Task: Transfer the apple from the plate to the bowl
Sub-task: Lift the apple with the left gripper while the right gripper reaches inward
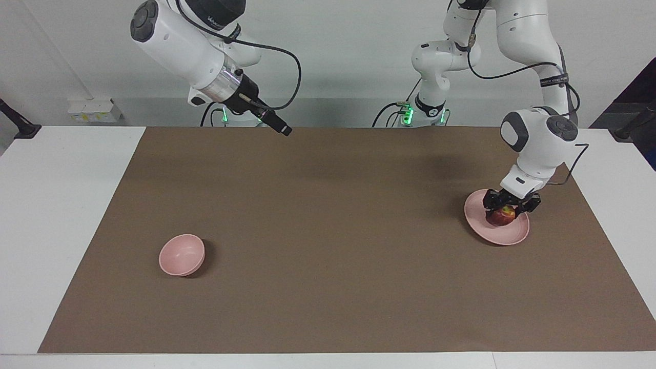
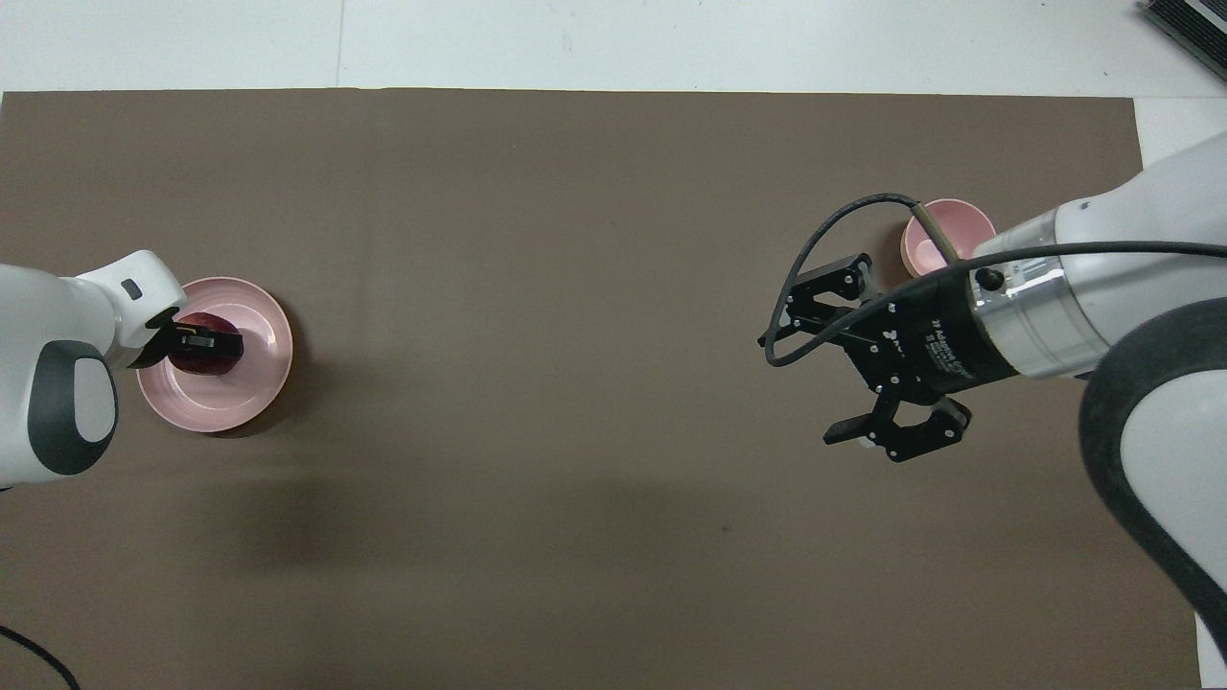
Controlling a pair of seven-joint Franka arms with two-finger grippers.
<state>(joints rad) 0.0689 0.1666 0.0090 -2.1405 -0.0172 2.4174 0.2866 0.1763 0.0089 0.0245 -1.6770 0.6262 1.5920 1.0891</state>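
Apple (image 1: 502, 216) sits on the plate (image 1: 507, 237), at the left arm's end of the tabletop (image 1: 51, 205). Round fruit, no clear long axis; yellow patch faces up and toward the facing camera. Stem not discernible.

Left pincer (image 1: 511, 205) is down on the plate, fingers either side of the apple and pinching it. In the overhead view the left pincer (image 2: 196, 342) covers part of the apple (image 2: 203, 356), and the plate (image 2: 259, 331) rim shows bare around it.

Bowl (image 1: 181, 254) stands upright toward the right arm's end, well apart from the plate, a little farther from the robots. Nothing lies between plate and bowl.

Right arm moves, raised; right pincer (image 2: 844, 355) hangs over the mat near the bowl (image 2: 944, 244), its fingers spread, holding nothing. Its cable loop crosses the bowl's rim in the overhead view.

Brown mat (image 1: 328, 230) covers most of the white tabletop. Pale wall past the arm bases; green lights glow at both bases.
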